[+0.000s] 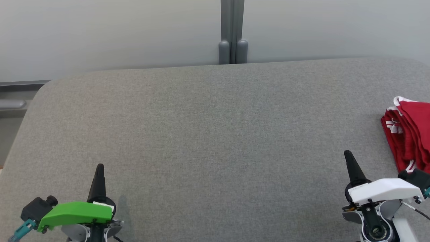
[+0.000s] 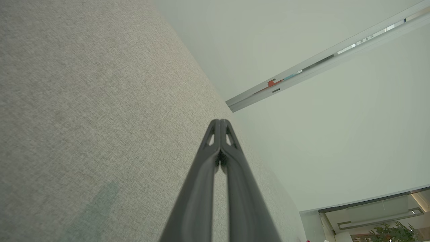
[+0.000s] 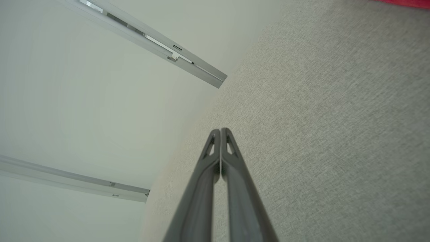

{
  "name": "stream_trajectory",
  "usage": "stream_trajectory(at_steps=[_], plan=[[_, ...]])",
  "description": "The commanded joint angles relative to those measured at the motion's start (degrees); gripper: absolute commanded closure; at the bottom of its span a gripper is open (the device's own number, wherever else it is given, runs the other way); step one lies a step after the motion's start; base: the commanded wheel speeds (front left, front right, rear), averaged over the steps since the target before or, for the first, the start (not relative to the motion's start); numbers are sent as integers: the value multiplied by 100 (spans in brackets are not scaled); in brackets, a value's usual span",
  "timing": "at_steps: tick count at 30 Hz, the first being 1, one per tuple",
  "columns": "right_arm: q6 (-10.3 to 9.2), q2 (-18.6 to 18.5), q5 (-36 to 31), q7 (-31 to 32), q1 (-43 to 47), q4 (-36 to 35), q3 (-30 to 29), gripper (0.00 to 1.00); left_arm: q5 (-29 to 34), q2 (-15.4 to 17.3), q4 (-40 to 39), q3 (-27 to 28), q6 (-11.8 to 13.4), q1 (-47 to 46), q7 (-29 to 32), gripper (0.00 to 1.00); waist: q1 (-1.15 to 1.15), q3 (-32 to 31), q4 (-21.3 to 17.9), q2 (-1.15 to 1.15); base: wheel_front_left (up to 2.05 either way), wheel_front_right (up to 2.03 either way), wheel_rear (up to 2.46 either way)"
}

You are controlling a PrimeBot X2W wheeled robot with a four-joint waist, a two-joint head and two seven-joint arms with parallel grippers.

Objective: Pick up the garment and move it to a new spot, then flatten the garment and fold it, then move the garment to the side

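Note:
The garment (image 1: 408, 132) is red with white trim and lies folded at the right edge of the grey fabric surface (image 1: 215, 134); a sliver of the garment (image 3: 403, 2) also appears at the top right of the right wrist view. My right gripper (image 1: 347, 154) is shut and empty, just left of and nearer than the garment, not touching it. At the lower left my left gripper (image 1: 99, 167) is shut with nothing in it, far from the garment. In both wrist views, the left gripper (image 2: 220, 121) and the right gripper (image 3: 220, 130) each have their fingertips pressed together.
A pale wall with a grey vertical post (image 1: 232, 32) runs behind the surface's far edge. The surface's rounded left corner (image 1: 43, 89) drops off toward a grey rail (image 1: 13, 104). Bare grey fabric spreads between the two grippers.

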Motion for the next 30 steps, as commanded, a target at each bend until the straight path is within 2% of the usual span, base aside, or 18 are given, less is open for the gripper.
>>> stream_trajectory(at_steps=[1,30], plan=[[-3,-19,192,28,-119,-79,-26,100,-147,18,-89,45,0,-84,41,100,0,0,-1,0,0,0,0],[-3,-1,1855,261,-143,-99,-87,100,-1534,-3,-292,277,0,-91,458,100,0,-7,-22,0,0,0,0]])
